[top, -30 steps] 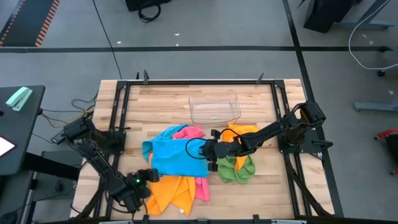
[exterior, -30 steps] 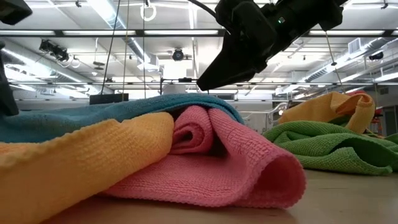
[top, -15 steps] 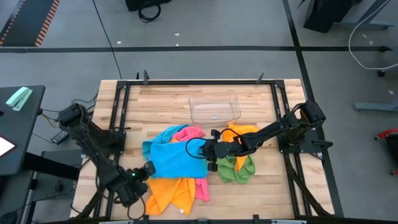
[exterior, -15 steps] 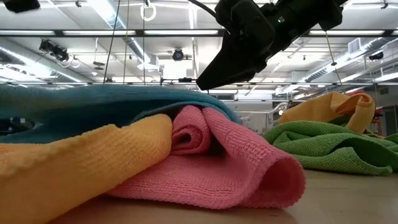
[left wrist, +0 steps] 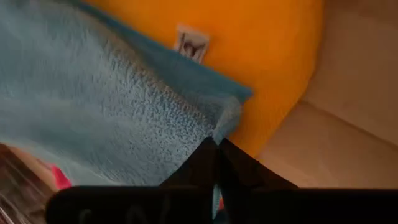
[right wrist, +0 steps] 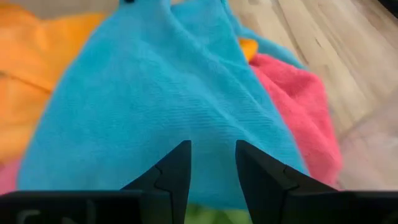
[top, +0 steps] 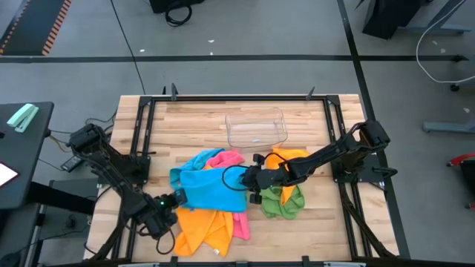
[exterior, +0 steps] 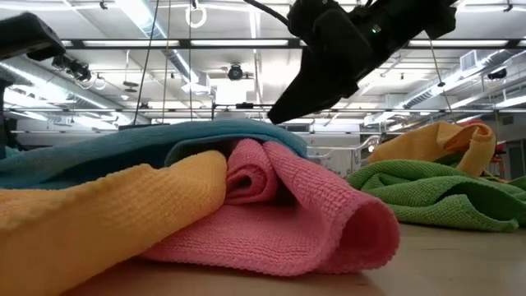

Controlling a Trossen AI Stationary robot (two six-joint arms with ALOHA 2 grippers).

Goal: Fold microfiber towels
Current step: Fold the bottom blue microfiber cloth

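Blue towel (top: 211, 185) spread atop orange towel (top: 200, 228) and pink towel (top: 241, 222) at table (top: 193, 126) centre, left gripper (top: 175, 199) pinched shut on its 8 o'clock corner, right gripper (top: 249, 180) at 3 o'clock edge, fingers (right wrist: 173, 171) parted, empty, green towel (top: 286, 202) beside.

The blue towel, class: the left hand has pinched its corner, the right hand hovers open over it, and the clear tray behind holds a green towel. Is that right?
Not quite. The clear tray holds no towel; the high view shows the green towel on the table in front of it. The rest stands: the left hand is shut on the blue towel's corner, and the right hand hovers open over it.
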